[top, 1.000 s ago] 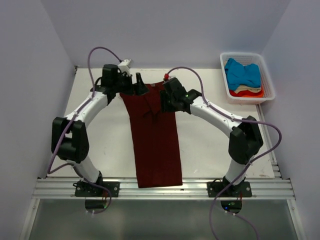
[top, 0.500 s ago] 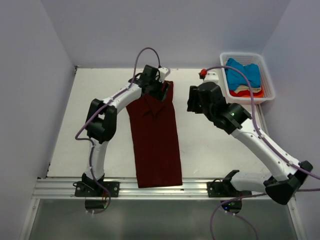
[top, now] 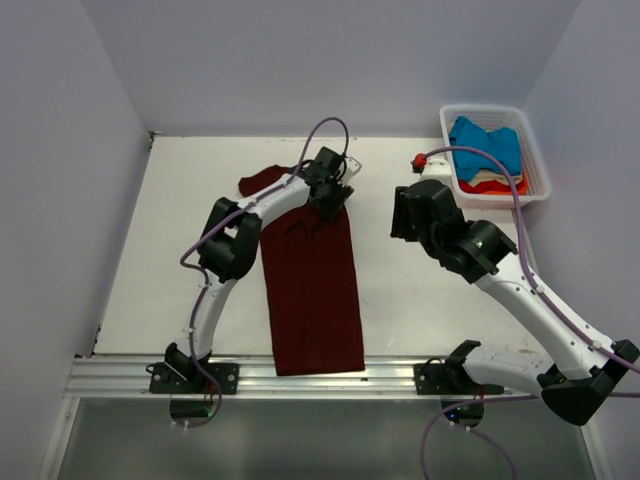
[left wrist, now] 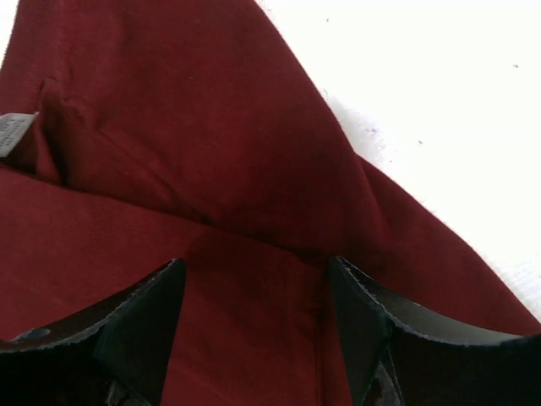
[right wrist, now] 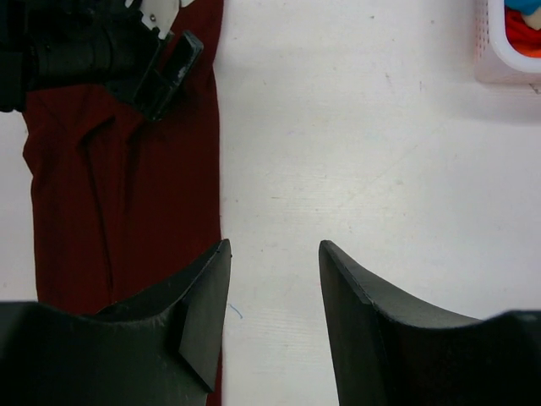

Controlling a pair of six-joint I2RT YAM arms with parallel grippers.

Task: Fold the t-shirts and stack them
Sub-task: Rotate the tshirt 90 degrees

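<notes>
A white bench (top: pixel 200 270) fills the middle of the enclosure, its top matt and marked with a few small dark specks and faint scuffs. Three plain, pale lavender-grey walls close it in: a back wall (top: pixel 330 60), a left wall (top: pixel 50 200) and a right wall (top: pixel 600 140). A slotted aluminium rail (top: pixel 330 372) runs along the bench's near edge. Below it lies a glossy grey surface (top: pixel 320 440) with dull reflections. The light is soft and even, throwing only faint shadows

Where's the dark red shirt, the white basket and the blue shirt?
Dark maroon cloth t-shirt (top: pixel 312 300): top view, middle of its body.
White plastic slatted basket (top: pixel 482 108): top view, far rim.
Bright blue cloth t-shirt (top: pixel 485 145): top view, middle of the bundle.
</notes>
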